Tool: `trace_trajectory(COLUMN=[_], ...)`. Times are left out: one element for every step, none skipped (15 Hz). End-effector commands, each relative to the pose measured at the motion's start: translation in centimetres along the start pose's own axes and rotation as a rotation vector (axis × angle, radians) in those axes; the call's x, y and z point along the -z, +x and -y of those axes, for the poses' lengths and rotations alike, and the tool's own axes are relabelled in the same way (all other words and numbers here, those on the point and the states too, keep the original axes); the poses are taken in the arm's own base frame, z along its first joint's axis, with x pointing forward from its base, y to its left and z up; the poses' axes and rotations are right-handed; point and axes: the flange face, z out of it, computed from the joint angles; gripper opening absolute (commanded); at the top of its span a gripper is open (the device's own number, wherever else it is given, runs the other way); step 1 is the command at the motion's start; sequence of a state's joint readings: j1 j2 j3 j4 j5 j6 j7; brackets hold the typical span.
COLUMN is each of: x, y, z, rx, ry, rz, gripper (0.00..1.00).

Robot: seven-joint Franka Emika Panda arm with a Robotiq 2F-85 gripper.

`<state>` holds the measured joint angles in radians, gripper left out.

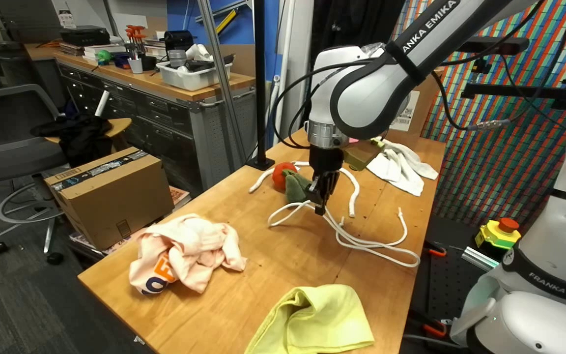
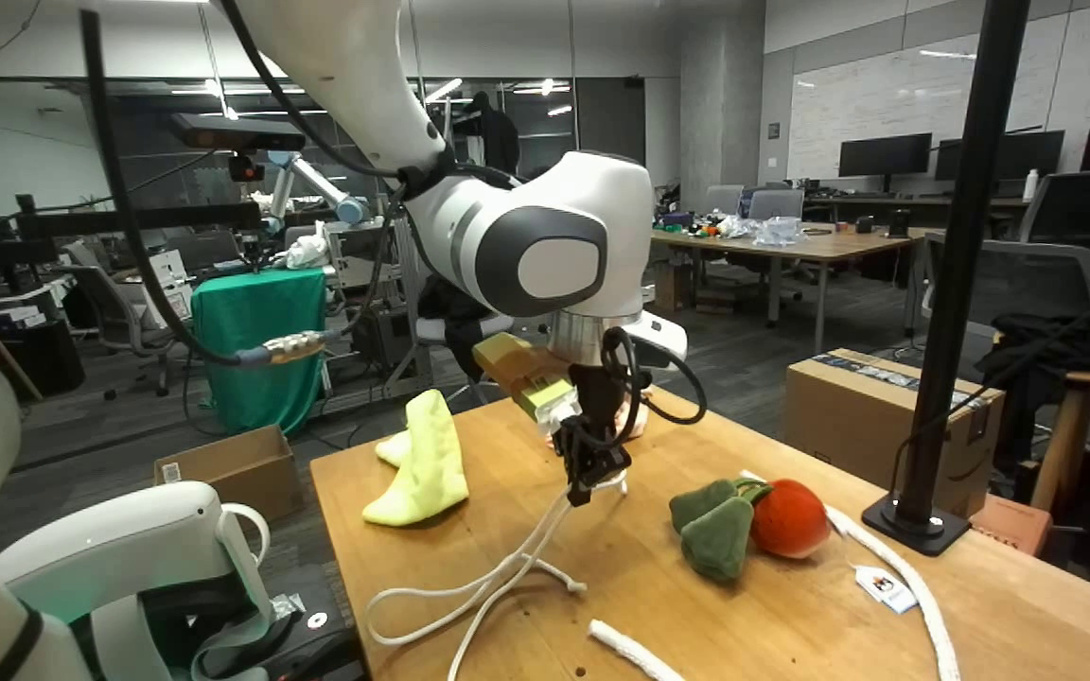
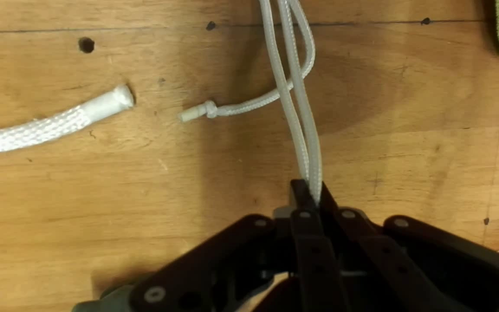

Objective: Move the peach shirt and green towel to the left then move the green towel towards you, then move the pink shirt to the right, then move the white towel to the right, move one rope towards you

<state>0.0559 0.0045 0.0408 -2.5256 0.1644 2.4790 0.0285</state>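
1. Wrist view and both exterior views show the wooden table [image 1: 283, 260] under my gripper [image 3: 312, 190]. Judging by how things lie, most of the cloth steps look finished, and moving the rope [image 3: 287, 95] is the step in hand.
2. The peach shirt [image 1: 189, 253] lies crumpled on my left, well apart from my grip.
3. The green towel [image 1: 317, 319] lies rumpled on that same side, nearer my base [image 1: 553, 236] than the shirt is.
4. The white towel [image 1: 401, 167] sits bunched on the opposite side of the rope from the green towel.
5. The rope runs from my grip down to the table; most of it spreads towards my base, with a loop beyond my fingers [image 3: 298, 195]. A thicker white cord [image 3: 50, 130] ends near its knotted tip, not touching.
6. My fingers are clamped on two strands of the rope. I judge the next move calls for opening my fingers and letting the rope go about where it is. One strand could slip if I tug quickly.
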Motion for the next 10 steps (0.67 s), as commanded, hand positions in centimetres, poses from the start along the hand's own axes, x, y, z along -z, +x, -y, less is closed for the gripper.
trace_trajectory(x=[-0.55, -0.7, -0.92, -1.05, -1.08, -1.13, -1.17, -1.19, -1.08, -1.0], y=[0.29, 0.35, 0.24, 0.1, 0.15, 0.11, 0.09, 0.09, 0.1, 0.12], z=[0.66, 0.75, 0.8, 0.87, 0.89, 0.92, 0.9, 0.86, 0.77, 0.7], rx=[-0.017, -0.018, -0.019, -0.021, -0.024, -0.021, -0.021, -0.021, -0.023, -0.025], ry=[-0.022, -0.023, -0.028, -0.027, -0.028, -0.03, -0.029, -0.031, -0.03, -0.029], rz=[-0.012, -0.005, -0.002, 0.003, 0.004, 0.008, 0.008, 0.008, 0.01, 0.008], gripper=[0.03, 0.02, 0.02, 0.19, 0.3, 0.36, 0.44, 0.51, 0.6, 0.67])
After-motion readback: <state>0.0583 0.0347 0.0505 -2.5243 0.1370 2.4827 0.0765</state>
